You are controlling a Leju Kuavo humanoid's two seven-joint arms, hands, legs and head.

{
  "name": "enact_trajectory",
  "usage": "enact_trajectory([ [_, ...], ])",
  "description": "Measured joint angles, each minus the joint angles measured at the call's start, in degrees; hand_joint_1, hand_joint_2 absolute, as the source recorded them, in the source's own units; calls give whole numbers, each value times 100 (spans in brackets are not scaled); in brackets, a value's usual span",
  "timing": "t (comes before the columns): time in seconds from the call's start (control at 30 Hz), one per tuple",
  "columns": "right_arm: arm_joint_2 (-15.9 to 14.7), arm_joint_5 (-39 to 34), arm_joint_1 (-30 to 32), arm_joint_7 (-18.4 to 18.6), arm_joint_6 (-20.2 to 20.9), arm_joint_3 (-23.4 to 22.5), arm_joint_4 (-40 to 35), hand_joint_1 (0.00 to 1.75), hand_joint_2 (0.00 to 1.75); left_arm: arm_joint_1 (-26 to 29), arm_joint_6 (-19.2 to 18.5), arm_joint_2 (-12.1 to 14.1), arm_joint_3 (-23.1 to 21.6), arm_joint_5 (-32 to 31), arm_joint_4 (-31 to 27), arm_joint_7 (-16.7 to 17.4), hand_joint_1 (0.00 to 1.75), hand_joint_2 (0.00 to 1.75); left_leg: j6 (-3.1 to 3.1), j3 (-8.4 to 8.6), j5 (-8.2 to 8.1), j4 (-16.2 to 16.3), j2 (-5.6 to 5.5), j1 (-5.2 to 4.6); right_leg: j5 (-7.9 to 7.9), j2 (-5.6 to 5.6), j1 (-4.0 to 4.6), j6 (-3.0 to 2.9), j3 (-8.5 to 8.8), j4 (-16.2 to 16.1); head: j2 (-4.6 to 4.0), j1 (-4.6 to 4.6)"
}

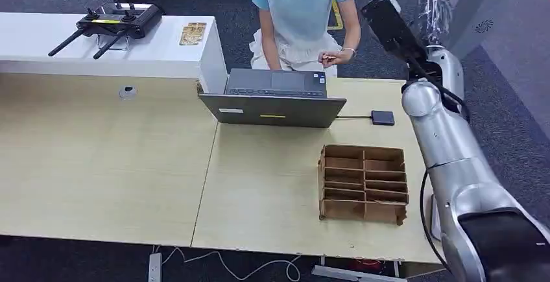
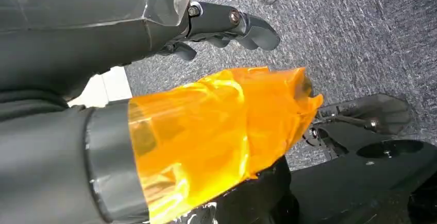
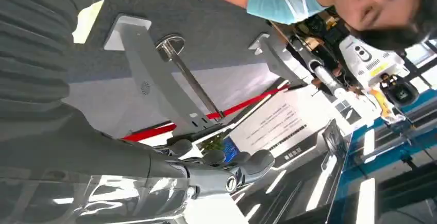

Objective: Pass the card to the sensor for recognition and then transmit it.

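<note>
Near side, left hand: the dark, smooth fingers reach out over grey carpet. They're well apart from the thumb, which is wrapped in crinkled orange film. There's nothing between them, so it's spread and empty.

The right arm, a silver rounded shell, rises along the right table edge. The right hand is up high beyond the table under glossy clear plastic wrap. In our right wrist view its dark fingers are loosely extended with nothing in them.

On the pale wood-grain table, nearest us, sits a brown corrugated cardboard organiser, a rectangle split into slotted compartments. Behind it is a small dark square sensor pad, lying flat just right of the grey laptop and joined to it by a thin cable.

Past the far table edge there's a seated person in a light blue top and white apron. The person's hand pinches something thin and pale that may be the card. It's too small for us to confirm.

At far left, on a white glossy counter, sit a black controller with two stick antennas and a gold-patterned flat piece.
</note>
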Motion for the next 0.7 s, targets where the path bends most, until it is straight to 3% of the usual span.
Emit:
enact_trajectory([
  [0.17, 0, -580, 194, -151, 175, -217, -348, 0, 175, -1, 7, 0, 0, 59, -2, 26, 0, 0, 0, 4, 0, 1, 0, 0, 0, -1, 0, 0, 1, -3, 2, -2],
  [0.3, -66, -2443, 900, -462, 820, -689, -1240, 0, 175, 16, 46, -9, 9, 234, 0, 52, 0, 0, 0, 1, -1, 1, -19, 1, -3, -17, 1, 3, 3, -9, 0, 0],
  [0.47, -367, -4300, 2049, -890, 1657, -1478, -2364, 0, 175, 63, 133, -20, 55, 383, 0, 63, 0, 0, 10, -5, -14, 0, -39, 1, -10, -33, 0, 14, 14, -18, 2, 0],
  [0.7, -573, -5271, 3292, -1095, 2290, -2188, -3350, 0, 175, 84, 197, -20, 157, 516, 0, 31, 0, 0, 14, -1, -18, 1, -34, -1, -14, -27, -3, 20, 14, -23, 2, -2],
])
